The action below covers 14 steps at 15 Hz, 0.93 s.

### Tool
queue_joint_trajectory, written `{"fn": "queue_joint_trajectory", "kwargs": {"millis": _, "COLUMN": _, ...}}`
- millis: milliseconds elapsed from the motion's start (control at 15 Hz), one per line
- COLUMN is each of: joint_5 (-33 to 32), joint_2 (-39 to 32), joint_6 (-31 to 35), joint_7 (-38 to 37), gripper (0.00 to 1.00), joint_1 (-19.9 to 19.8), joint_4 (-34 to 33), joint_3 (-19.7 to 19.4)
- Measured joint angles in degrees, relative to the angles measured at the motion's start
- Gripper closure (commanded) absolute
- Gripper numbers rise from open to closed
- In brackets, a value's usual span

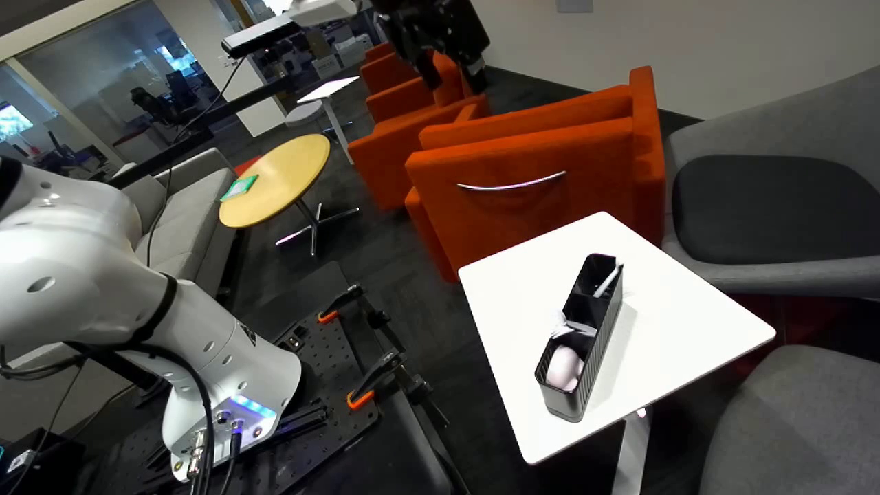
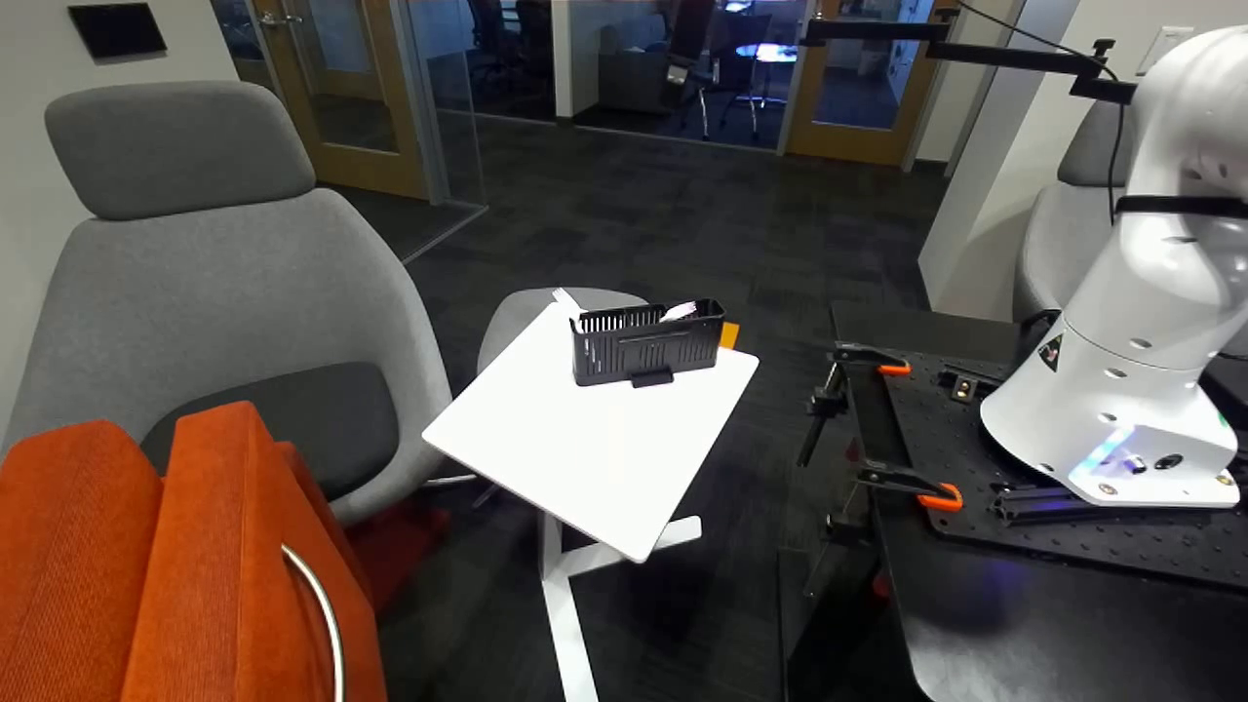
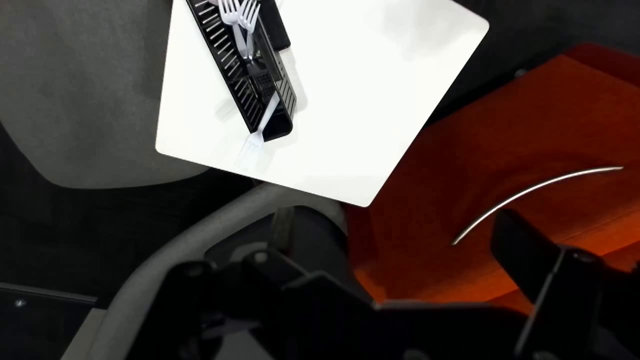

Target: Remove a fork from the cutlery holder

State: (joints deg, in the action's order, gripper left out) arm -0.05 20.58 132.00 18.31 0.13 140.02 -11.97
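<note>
Plainly, the claw (image 3: 397,230) is the nearest thing shown: along the bottom of the wrist view its jaws are spread wide, toward lower centre and lower right, and nothing is seen gripped between them. Since it is held well apart from the cutlery holder (image 3: 231,64), the step in hand is judged to be the approach.

Farther off, at the upper left of the same view, the cutlery holder is set on the white worktop (image 3: 360,100). Two forks (image 3: 231,19) are crowded together in it near the upper edge, while a lone fork (image 3: 262,126) is leaned out over the end lower in the frame, tines past the rim. The lone fork is probably the better choice, as no neighbour is likely to be dragged along. The claw is best centred over its neck, turned so that the jaws are placed across it, and narrowed somewhat so that the rim is not struck. The pull is best made along the fork's own lean; by a sideways haul, the cutlery holder could be tipped or slid.

Beyond the worktop, at the right, an orange armchair (image 3: 475,165) is seen, to be allowed for on any swing away.
</note>
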Motion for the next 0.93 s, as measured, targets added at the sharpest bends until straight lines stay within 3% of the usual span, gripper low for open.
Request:
{"fn": "queue_joint_trajectory", "kwargs": {"millis": 533, "joint_5": 8.08, "joint_2": -21.49, "joint_6": 20.13, "joint_7": -2.99, "gripper": 0.0, "joint_1": -4.15, "joint_4": -3.7, "joint_3": -0.09}}
{"fn": "queue_joint_trajectory", "kwargs": {"millis": 933, "joint_5": 9.68, "joint_2": -31.98, "joint_6": 22.04, "joint_7": -5.25, "gripper": 0.0, "joint_1": -6.19, "joint_4": -9.36, "joint_3": 0.62}}
